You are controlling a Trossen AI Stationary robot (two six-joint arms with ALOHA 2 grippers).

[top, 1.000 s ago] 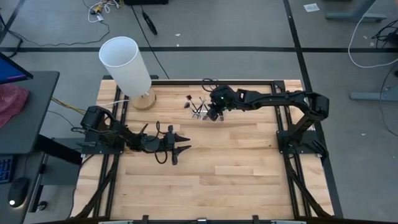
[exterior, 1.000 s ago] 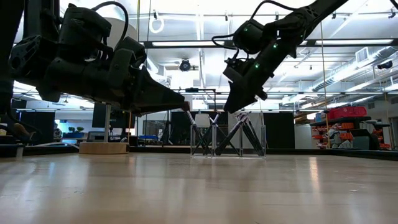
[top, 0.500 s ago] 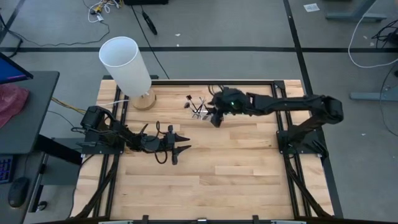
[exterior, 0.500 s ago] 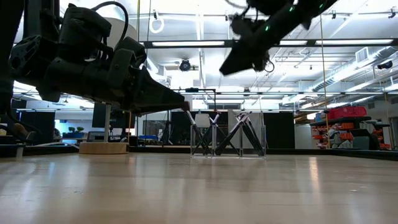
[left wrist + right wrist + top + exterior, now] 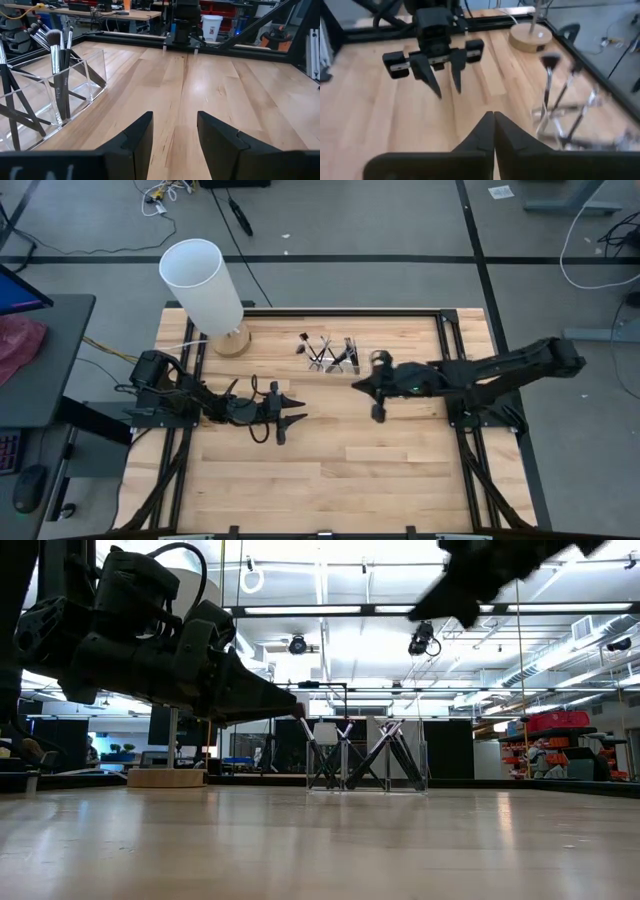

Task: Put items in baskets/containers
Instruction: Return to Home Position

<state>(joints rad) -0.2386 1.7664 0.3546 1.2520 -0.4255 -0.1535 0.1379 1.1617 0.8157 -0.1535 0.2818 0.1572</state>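
Several thin dark-handled brushes [image 5: 322, 348] stand crossed and leaning in the small clear holder [image 5: 340, 362] at the table's far middle. They also show in the left wrist view as brushes [image 5: 57, 65] inside the holder [image 5: 95, 75]. My left gripper [image 5: 294, 420] hovers open over the left middle of the table, pointing right, with nothing between its fingers [image 5: 142, 132]. My right gripper [image 5: 378, 412] is shut and empty, raised above the table to the near right of the holder. Its tips [image 5: 493, 117] are closed together.
A tall white cylinder on a wooden base [image 5: 205, 288] stands at the far left corner. Bare wooden table [image 5: 380, 480] spreads across the near half. A black frame rail [image 5: 440, 315] runs along the far and side edges.
My right gripper has drawn back from above the clear holder, rising and moving toward the table's near edge and a little to the right. The brushes stay standing in the holder.
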